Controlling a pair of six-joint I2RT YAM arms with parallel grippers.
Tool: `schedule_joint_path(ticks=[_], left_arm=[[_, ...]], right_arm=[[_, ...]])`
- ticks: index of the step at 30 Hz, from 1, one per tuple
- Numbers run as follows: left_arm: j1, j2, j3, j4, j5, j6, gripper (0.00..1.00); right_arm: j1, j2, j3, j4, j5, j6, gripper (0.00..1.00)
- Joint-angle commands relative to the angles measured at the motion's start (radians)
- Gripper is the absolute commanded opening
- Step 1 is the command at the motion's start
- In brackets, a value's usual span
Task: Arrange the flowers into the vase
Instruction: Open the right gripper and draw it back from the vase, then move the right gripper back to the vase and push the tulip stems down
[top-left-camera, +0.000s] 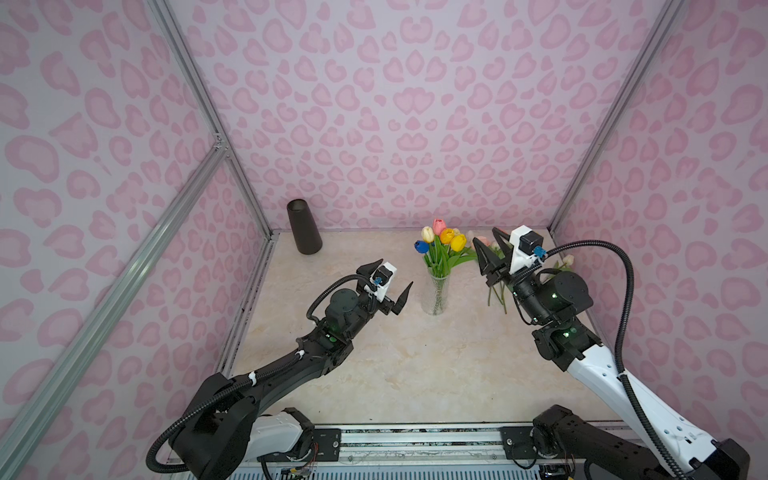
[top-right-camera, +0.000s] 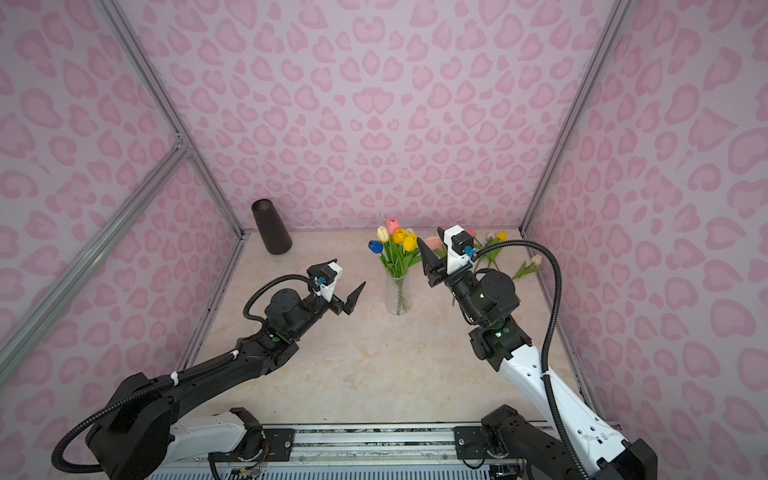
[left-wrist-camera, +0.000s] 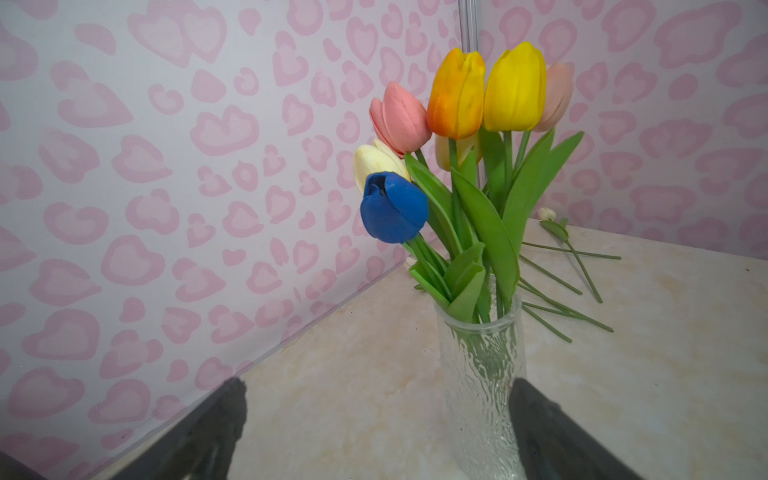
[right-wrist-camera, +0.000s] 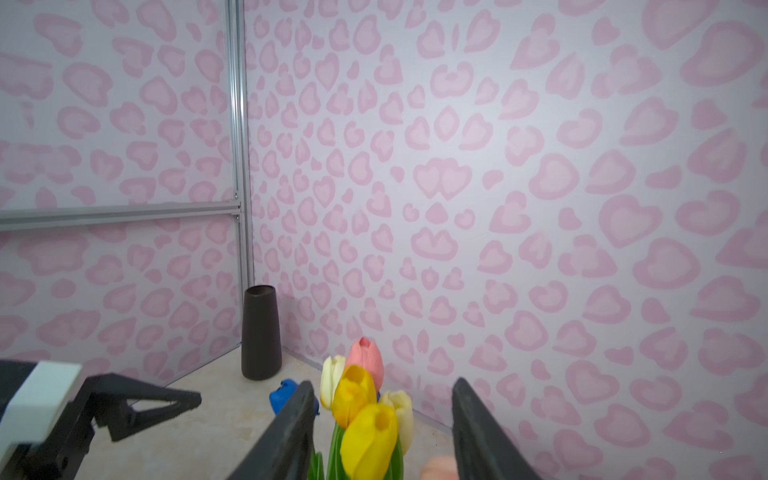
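Nearest, along the near edge of the pale marble-look worktop (top-left-camera: 415, 374): metal rail (top-left-camera: 415, 436) carrying both arm bases. Left claw (top-left-camera: 395, 272), black: hovers above the worktop just left of the clear textured glass vase (top-left-camera: 435, 295), close but not touching; jaws spread wide, holding nothing. Right claw (top-left-camera: 484, 235), black, on the white-shelled arm: hangs just right of the bouquet heads; jaws parted, gripping nothing, with flower heads seen past the gap in the right wrist view. Glass vase: stands upright toward the far edge of the worktop, roughly midway across, between the two claws. Artificial tulips (top-left-camera: 442, 243) standing in it: thin green stems down inside the glass, leaves fanning over the rim, heads blue, cream, pink, orange and yellow bunched together. Loose tulips (top-right-camera: 535, 260): lie flat on the worktop near the far right corner, partly hidden behind the right arm, white and yellow heads among them. Dark tapered opaque vase (top-left-camera: 304, 228): stands upright in the far left corner, well apart from everything else.
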Motion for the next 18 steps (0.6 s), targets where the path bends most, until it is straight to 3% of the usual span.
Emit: schedule_joint_path(ticks=[1,4,9,12,18], left_arm=[[0.001,0.008,-0.007,0.058,0.017,-0.007,0.99],[0.001,0.006,-0.017,0.063,0.017,-0.003,0.99],[0.001,-0.021,-0.056,0.070,-0.003,0.012,0.98],[0.004,-0.025,-0.086,0.072,-0.004,0.001,0.97],[0.013,-0.027,-0.136,0.111,0.001,-0.054,0.97]], right_arm=[[-0.003,0.051,0.067,-0.157,0.036,-0.011,0.52],[0.000,0.041,-0.019,-0.086,0.042,0.000,0.51],[0.003,-0.085,-0.319,0.101,0.050,0.096,0.53],[0.004,-0.137,-0.478,0.179,0.043,0.151,0.61],[0.005,0.006,-0.659,0.415,-0.030,0.143,0.73]])
